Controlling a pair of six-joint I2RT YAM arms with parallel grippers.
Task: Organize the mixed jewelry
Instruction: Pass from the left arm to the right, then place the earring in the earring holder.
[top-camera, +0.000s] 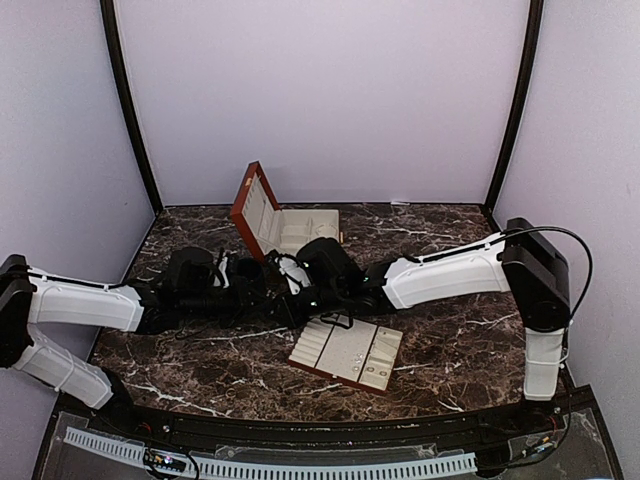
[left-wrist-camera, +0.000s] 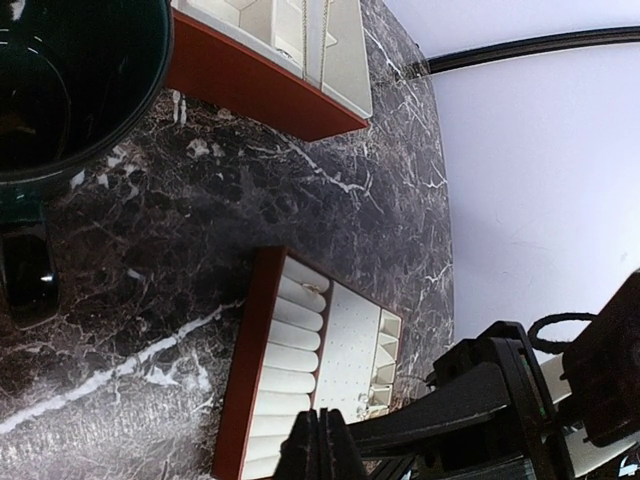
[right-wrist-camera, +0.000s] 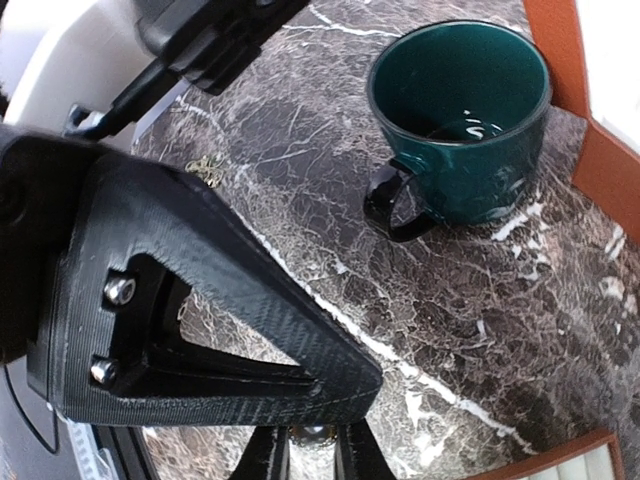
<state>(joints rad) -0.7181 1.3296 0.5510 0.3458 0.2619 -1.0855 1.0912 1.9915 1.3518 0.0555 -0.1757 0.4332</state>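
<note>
The left pincer shows at the bottom edge of its wrist view with its two dark fingers pressed together, only a hairline slit between them and nothing visible in it; it hangs above the bare tabletop, left of the tray. The right pincer is cut off by the bottom edge of its own view; its fingers stand slightly apart, and a small shiny speck sits in the gap; I cannot tell whether that speck is gripped or what it is. A big black triangular finger of the left arm fills the foreground there, its tip just beside the right fingers.

One piece of jewelry, a tiny pale tangle, lies loose on the tabletop, well apart from the cup and near the left arm; a thin loop rests on the end roll of the tray; from above, a few pale dots show in the tray's other sections, too small to name.

The cup stands upright, handle toward the right wrist camera; the box stands open behind both arms, lid raised; the tray lies flat, nearer the table's front edge than the two pincers.
</note>
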